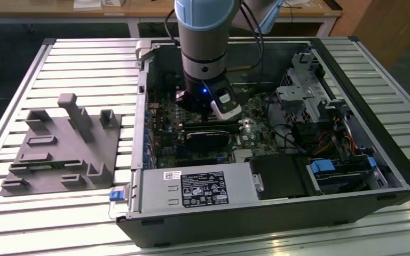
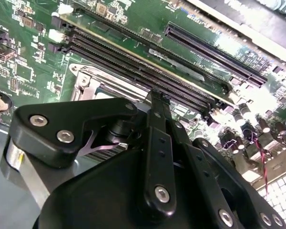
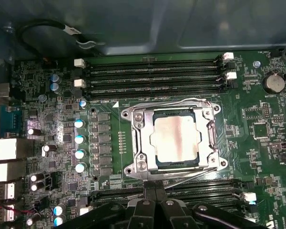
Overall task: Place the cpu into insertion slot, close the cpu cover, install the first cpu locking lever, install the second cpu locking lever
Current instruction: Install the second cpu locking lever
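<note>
One end effector reaches down into an open computer case, and in the first wrist view its black fingers stand pressed together at the lower middle of the frame, their tips right at the near edge of the socket frame; whether they touch it I cannot tell. In the exterior view the end effector hangs at the middle of the frame, below the arm's grey and blue wrist, over the green motherboard. In the second wrist view the same black linkage of the end effector covers the lower half of the frame, with long dark memory slots running diagonally above it. Just beyond the fingertips, at the centre of the first wrist view, the cpu lies flat in the insertion slot, its silvery top showing through the window of the cpu cover, which lies down over it. Four memory slots lie across the upper part of that frame, above the socket. In the exterior view a grey fixture block sits at the left on the slatted metal counter, well apart from the case.
</note>
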